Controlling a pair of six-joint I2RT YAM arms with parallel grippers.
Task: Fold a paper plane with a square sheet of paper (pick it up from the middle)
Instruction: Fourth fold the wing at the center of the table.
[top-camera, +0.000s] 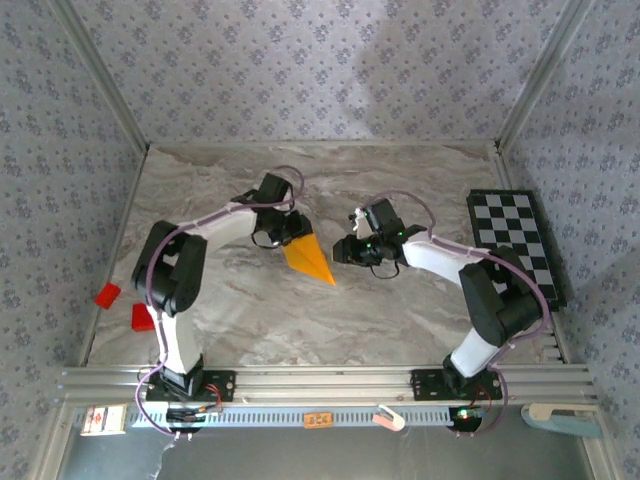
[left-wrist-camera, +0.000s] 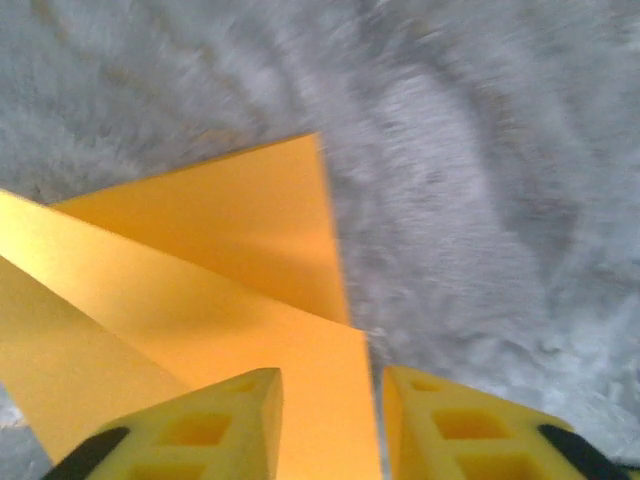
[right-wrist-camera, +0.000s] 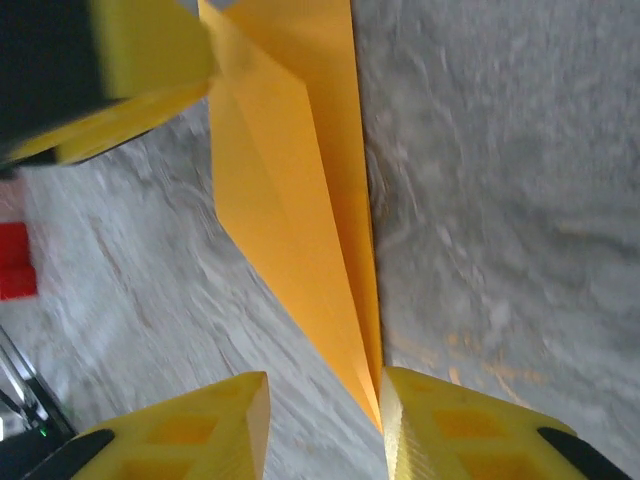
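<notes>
- The marble table (top-camera: 400, 310) spreads out ahead of my two bases.
- The checkerboard (top-camera: 515, 245) lies at its right edge, well apart from the paper.
- The paper plane (top-camera: 310, 258), an orange-yellow folded dart, lies near the table's middle with its tip pointing toward my bases.
- My left gripper (left-wrist-camera: 332, 420) is over the wide end, jaws parted and released.
- My right gripper (right-wrist-camera: 325, 430) is at the tip, jaws parted and grasping nothing. The tip lies just beside one finger.
- Two red blocks (top-camera: 143, 317) rest near the left edge.
</notes>
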